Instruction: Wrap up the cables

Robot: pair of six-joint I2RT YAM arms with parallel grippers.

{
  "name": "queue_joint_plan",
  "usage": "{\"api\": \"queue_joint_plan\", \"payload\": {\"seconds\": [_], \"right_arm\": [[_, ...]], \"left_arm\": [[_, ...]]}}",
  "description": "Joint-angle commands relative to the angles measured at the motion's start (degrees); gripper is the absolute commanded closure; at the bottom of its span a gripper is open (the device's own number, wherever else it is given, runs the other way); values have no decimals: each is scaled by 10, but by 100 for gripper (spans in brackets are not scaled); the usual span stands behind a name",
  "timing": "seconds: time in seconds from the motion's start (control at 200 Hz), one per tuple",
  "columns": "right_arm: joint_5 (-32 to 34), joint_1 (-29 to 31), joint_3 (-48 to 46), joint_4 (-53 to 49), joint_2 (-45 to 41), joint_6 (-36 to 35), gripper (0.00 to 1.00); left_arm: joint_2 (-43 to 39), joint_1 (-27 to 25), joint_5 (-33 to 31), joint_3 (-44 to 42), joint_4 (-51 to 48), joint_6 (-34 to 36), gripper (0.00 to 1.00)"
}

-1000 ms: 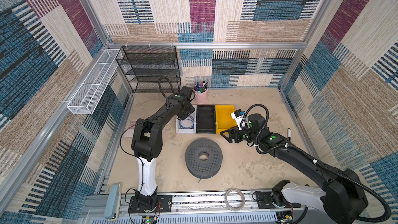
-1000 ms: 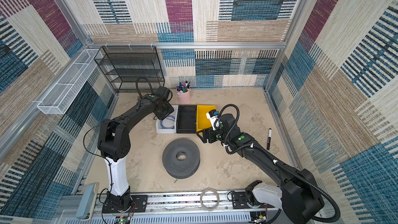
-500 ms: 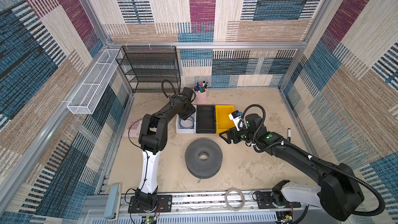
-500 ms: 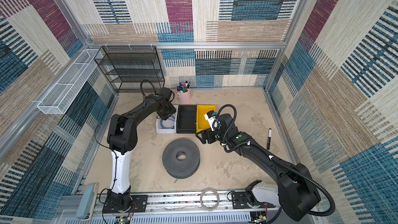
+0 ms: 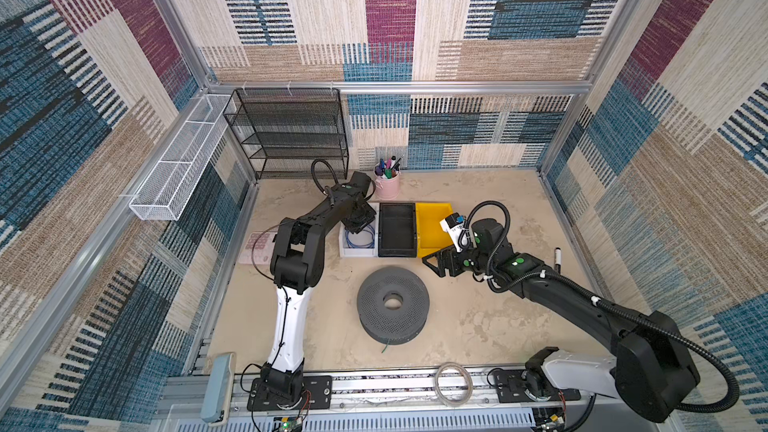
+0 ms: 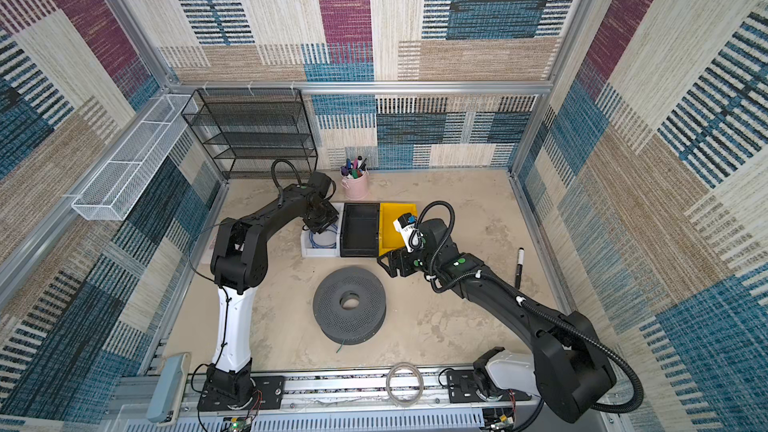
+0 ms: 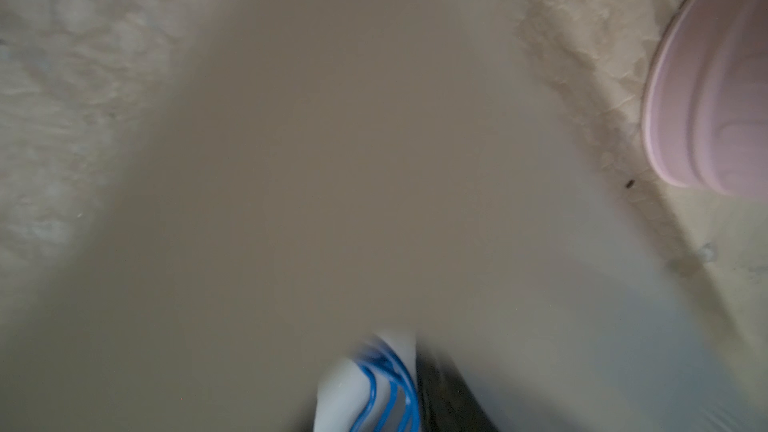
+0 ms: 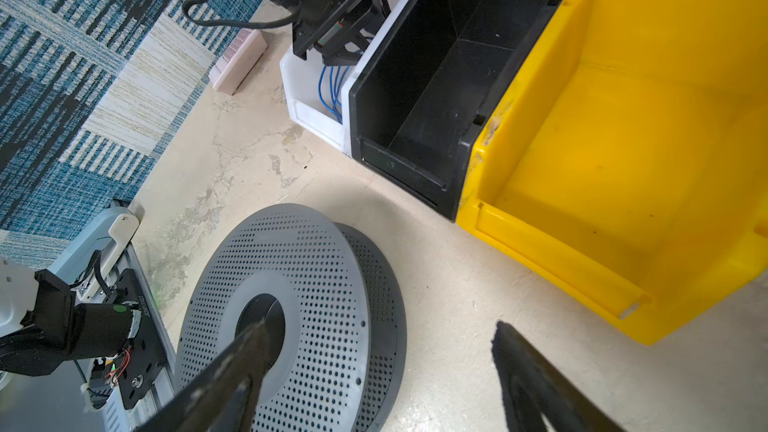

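Observation:
The bright blue cable lies in loose loops inside the white bin, in both top views and in the right wrist view. My left gripper points down into that bin, its tips right at the loops. The left wrist view is heavily blurred and shows blue cable strands only at the bottom edge, so I cannot tell whether the strands are gripped. My right gripper hovers open and empty near the yellow bin's front corner, beside the grey perforated spool.
A black bin and a yellow bin stand to the right of the white one. Behind them stands a pink pen cup. A black wire rack is at the back left, a marker at the right, a clear tubing ring on the front rail.
The left arm's elbow has swung right while its gripper came down into the white bin over the blue cable. The right gripper has stayed in place, still open.

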Motion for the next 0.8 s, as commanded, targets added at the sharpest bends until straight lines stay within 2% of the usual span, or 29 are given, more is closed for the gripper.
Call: {"api": "queue_joint_plan", "payload": {"seconds": [0.0, 0.23, 0.331, 0.546, 0.611, 0.796], "right_arm": [[6, 1, 2, 4, -4, -1, 13], [10, 0, 0, -1, -17, 3, 13], [16, 1, -1, -6, -25, 2, 13], [15, 0, -7, -4, -33, 9, 13], [14, 0, -6, -2, -33, 11, 13], [14, 0, -3, -2, -39, 13, 13]], "left_arm": [[-5, 2, 5, -13, 4, 4, 58], [-7, 4, 5, -42, 55, 6, 68], [-8, 4, 9, -47, 61, 2, 80], [-36, 3, 9, -87, 93, -4, 93], [-48, 3, 3, -99, 101, -6, 100], [-102, 2, -7, -140, 134, -14, 100]]}}
